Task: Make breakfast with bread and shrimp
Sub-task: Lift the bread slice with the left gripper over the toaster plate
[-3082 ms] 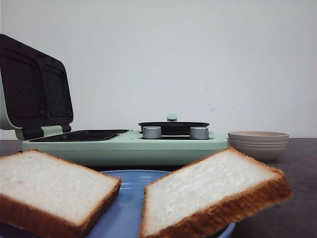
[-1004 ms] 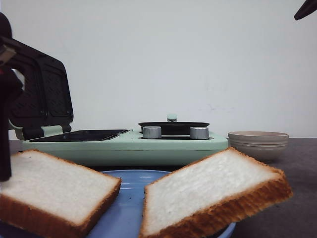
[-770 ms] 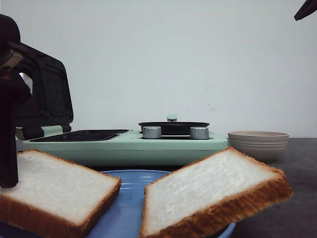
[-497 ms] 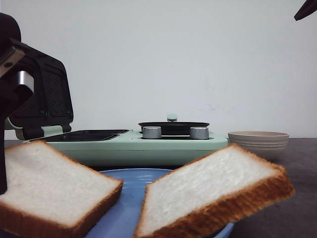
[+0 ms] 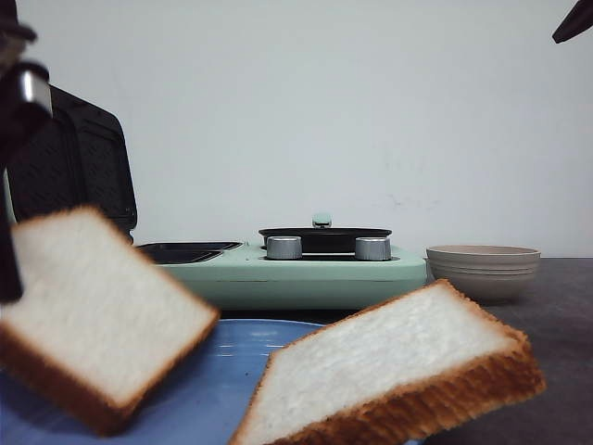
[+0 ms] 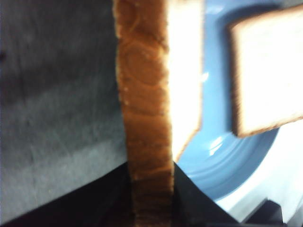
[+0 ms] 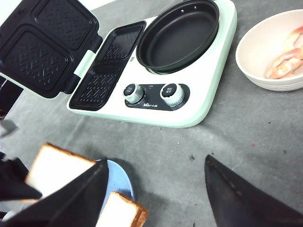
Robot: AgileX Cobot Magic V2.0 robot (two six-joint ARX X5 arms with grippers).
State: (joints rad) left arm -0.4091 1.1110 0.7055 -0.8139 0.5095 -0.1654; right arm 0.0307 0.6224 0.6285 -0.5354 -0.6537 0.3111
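Two slices of bread show. My left gripper (image 6: pixel 151 194) is shut on the crust edge of one slice of bread (image 5: pixel 102 324), holding it tilted above the blue plate (image 5: pixel 213 389); its brown crust (image 6: pixel 144 94) fills the left wrist view. The second slice (image 5: pixel 398 362) lies on the plate, its far end overhanging the rim. Pink shrimp (image 7: pixel 286 56) lie in the beige bowl (image 7: pixel 255 61). My right gripper (image 7: pixel 156 163) hangs open high above the table with nothing between its fingers.
A mint-green breakfast maker (image 5: pixel 278 278) stands behind the plate. Its black sandwich lid (image 7: pixel 42 47) is raised, and a round black pan (image 7: pixel 177 35) sits on its right half above two knobs. The beige bowl (image 5: pixel 482 264) stands to the right of it.
My left gripper came in from the left, shut on the left slice and lifted it off the plate, tilting it. The other slice settled lower onto the plate.
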